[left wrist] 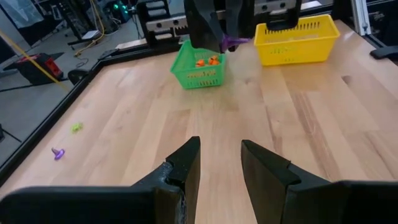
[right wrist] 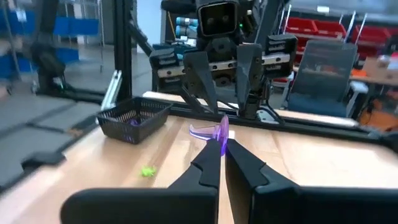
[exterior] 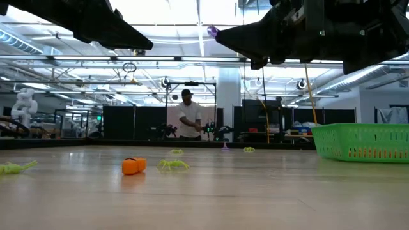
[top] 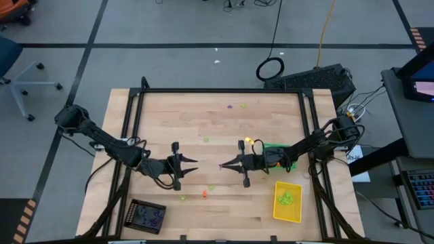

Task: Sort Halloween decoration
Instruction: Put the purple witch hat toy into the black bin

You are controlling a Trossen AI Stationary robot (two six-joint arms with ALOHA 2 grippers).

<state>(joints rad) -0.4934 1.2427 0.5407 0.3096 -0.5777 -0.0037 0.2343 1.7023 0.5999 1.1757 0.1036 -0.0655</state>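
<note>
Wood worktop [top: 224, 129] carries three trays: green [top: 278, 148] behind the right arm, yellow [top: 287, 201] near the front right, black [top: 147, 215] at front left. Trinkets lie loose: an orange one [exterior: 133, 165] and lime ones [exterior: 173, 164] mid-worktop, purple [top: 230, 106] near the far edge.

I have both arms high over the middle, tips facing each other, apart. Right end effector [right wrist: 219, 147] is pinched tight on a purple trinket [right wrist: 214, 131], held clear of the wood. Left end effector [left wrist: 221, 163] stands part open, holding nothing.

My read: these bits are feather-light, hard, slick plastic, prone to skitter or flip out. Best taken across the thickest part, fingertips only, square to the piece. Purple likely belongs in black.
</note>
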